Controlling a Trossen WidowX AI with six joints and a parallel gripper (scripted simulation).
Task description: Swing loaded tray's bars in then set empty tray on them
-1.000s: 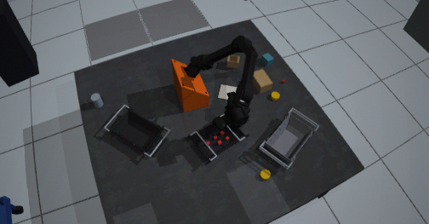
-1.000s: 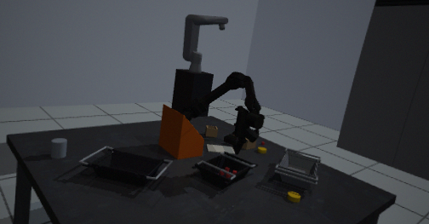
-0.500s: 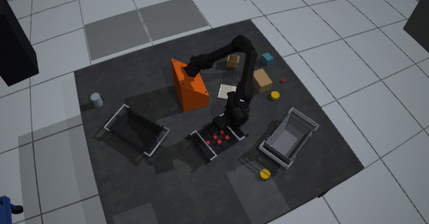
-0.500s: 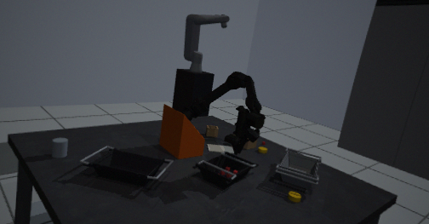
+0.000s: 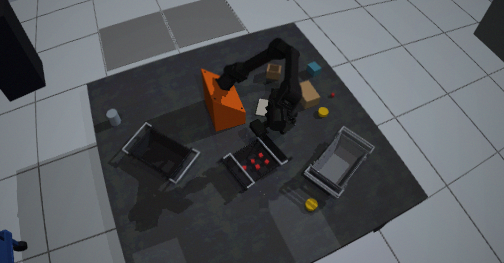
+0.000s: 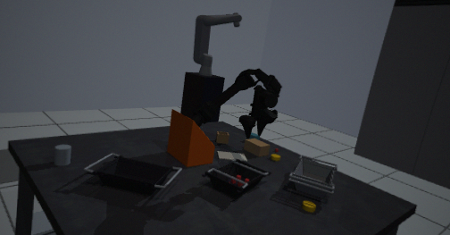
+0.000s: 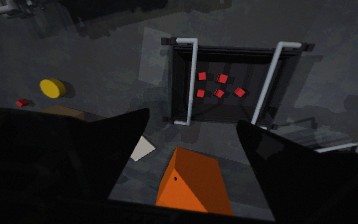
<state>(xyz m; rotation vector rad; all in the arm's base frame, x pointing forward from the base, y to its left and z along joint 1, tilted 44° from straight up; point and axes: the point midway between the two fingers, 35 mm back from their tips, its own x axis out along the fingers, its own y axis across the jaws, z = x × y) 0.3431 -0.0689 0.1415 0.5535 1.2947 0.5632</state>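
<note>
The loaded black tray [image 5: 231, 168] [image 6: 219, 184] stands mid-table with several small red blocks [image 5: 257, 167] [image 6: 239, 178] [image 7: 219, 93] in it. Its left wire bar [image 5: 239, 170] [image 6: 228, 178] [image 7: 193, 82] and right wire bar [image 5: 273, 152] [image 7: 268, 82] both lie inward of the tray's ends, across its top. An empty black tray [image 5: 161, 151] [image 6: 134, 175] is at the left, its bars swung out over its ends. My gripper [image 5: 275, 128] [image 6: 254, 136] [image 7: 193, 118] is open and empty, raised above the table behind the loaded tray.
A grey tray [image 5: 341, 163] [image 6: 313, 173] with wire bars stands right of the loaded tray. An orange wedge [image 5: 222, 106] [image 6: 187, 144] [image 7: 195, 182] stands behind the loaded tray. Tan boxes, a blue cube, yellow discs and a white card [image 5: 261, 107] lie around. A grey cylinder [image 5: 114, 117] is far left.
</note>
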